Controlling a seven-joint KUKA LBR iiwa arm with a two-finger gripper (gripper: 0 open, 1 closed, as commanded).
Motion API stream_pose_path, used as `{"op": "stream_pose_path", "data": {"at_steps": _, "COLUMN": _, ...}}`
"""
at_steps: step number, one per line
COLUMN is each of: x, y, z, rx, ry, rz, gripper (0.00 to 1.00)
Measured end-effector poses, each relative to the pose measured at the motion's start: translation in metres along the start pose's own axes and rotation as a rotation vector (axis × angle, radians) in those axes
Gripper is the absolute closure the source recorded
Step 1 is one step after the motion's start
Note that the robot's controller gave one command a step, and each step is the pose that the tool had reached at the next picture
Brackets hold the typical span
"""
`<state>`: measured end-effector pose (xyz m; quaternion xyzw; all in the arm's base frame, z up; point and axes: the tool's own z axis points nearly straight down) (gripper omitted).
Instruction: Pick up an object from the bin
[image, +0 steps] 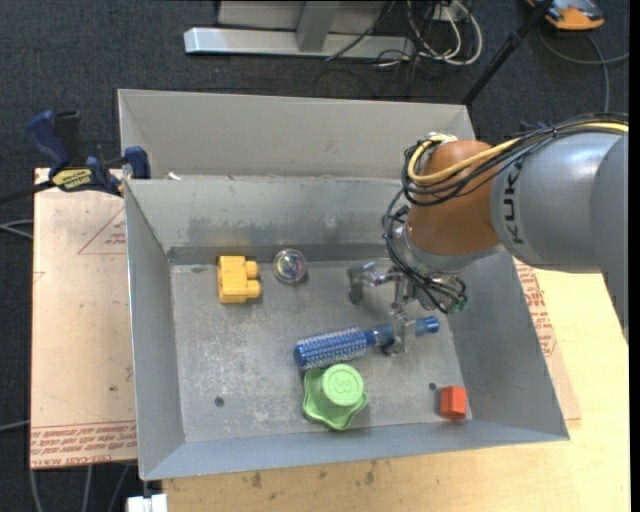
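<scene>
Fingers (385, 312) (KUKA arm (560, 205)) over blue brush (335, 347)

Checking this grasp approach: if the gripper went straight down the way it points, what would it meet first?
Probably the handle end of the blue brush, which lies right beneath the gripper near the bin's middle; depth is hard to judge.

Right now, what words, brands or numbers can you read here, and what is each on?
"KUK", then a last letter I cannot make out: on the grey arm.
Green lid: a raised mark on top, too blurred to read.
</scene>
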<state>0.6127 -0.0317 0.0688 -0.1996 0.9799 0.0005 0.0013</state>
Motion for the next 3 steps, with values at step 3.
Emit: {"op": "stream_pose_path", "data": {"at_steps": 3, "x": -0.004, "y": 0.001, "z": -0.079, "rx": 0.001, "ry": -0.002, "rz": -0.001, "gripper": 1.00}}
